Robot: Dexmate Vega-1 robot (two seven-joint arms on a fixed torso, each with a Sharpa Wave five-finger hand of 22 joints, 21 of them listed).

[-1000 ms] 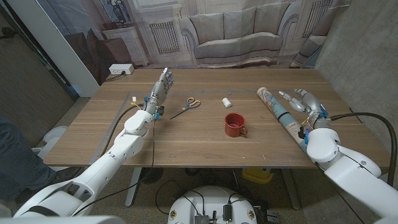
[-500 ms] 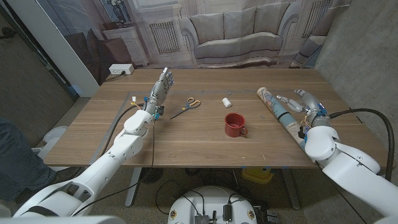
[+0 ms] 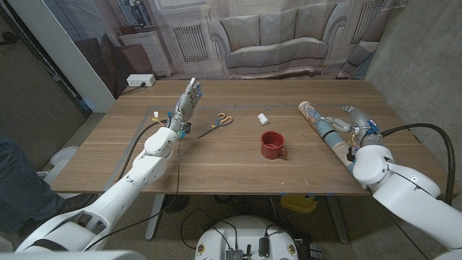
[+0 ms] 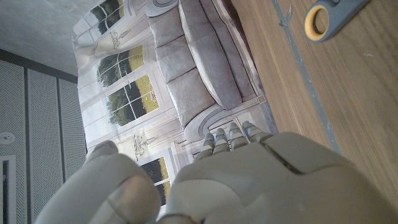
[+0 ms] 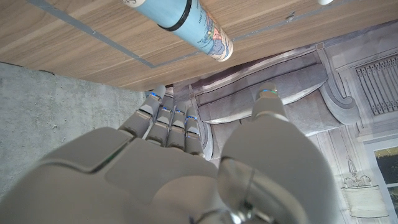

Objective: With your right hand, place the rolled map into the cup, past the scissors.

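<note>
The rolled map, a pale blue printed tube with black bands, lies on the table at the right and runs from far to near. My right hand stands just right of it with fingers apart, holding nothing. Its thumb reaches over the roll; I cannot tell whether it touches. In the right wrist view the map lies just beyond my right hand. The red cup stands upright at mid-table, left of the map. The orange-handled scissors lie further left. My left hand stands beside them, fingers level and holding nothing.
A small white cylinder lies behind the cup. One scissor handle ring shows in the left wrist view, above my left hand. The table's right edge runs close behind my right hand. A grey concrete wall stands past that edge.
My right hand has come down a little and turned slightly. The left arm, cup, scissors and map have stayed put.
</note>
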